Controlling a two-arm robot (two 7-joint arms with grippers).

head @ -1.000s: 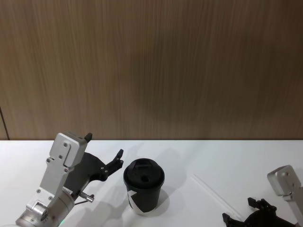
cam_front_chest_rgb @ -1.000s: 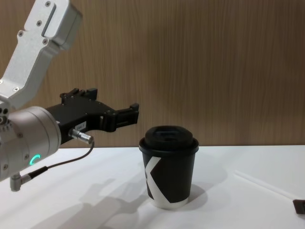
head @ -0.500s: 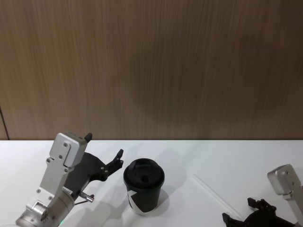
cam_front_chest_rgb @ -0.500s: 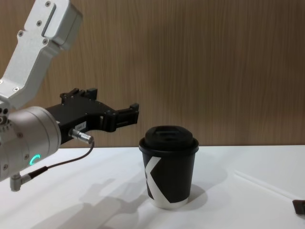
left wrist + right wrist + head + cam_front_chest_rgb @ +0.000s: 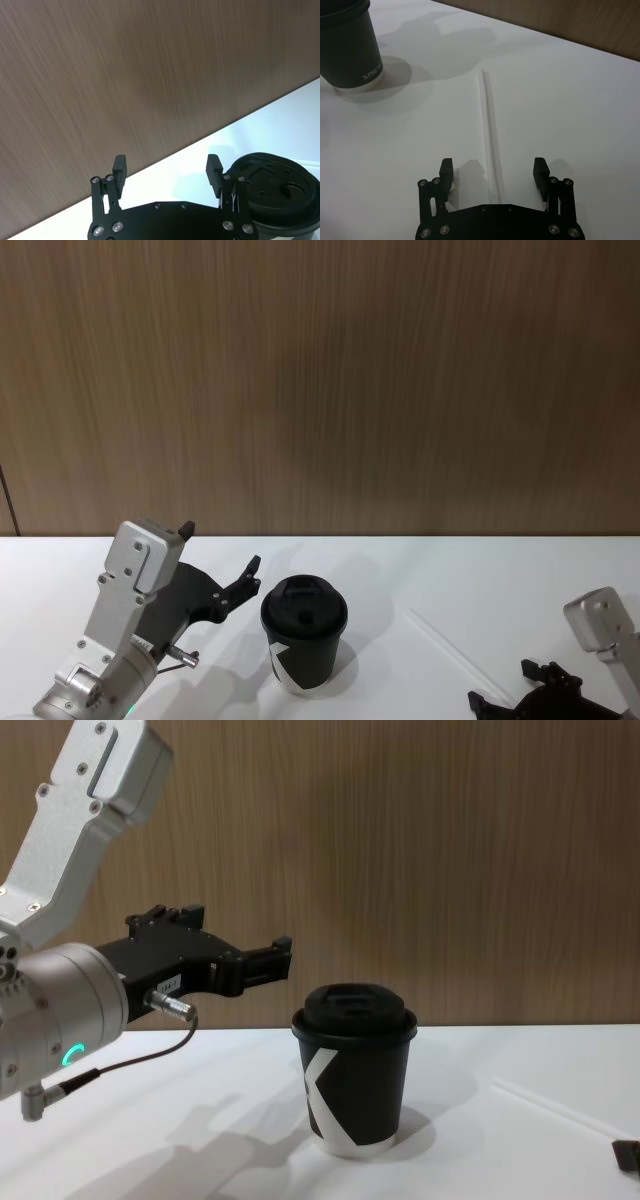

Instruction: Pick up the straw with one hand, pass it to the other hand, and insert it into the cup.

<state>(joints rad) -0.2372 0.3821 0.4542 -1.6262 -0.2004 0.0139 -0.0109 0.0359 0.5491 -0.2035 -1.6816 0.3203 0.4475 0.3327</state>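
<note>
Standing on the table (image 5: 400, 570) in the head view, the cup (image 5: 303, 635) has the straw (image 5: 455, 650) lying flat to its right. Left wrist view: left gripper (image 5: 166, 167) spread wide, empty, beside the cup. Right wrist view: right gripper (image 5: 493, 170) spread wide, empty, over the straw's end.

Cup (image 5: 304, 633) on table (image 5: 420, 560); straw (image 5: 455, 645) flat to its right, apart. Left gripper (image 5: 167, 162) left of cup; right gripper (image 5: 493, 165) at straw's near end.
</note>
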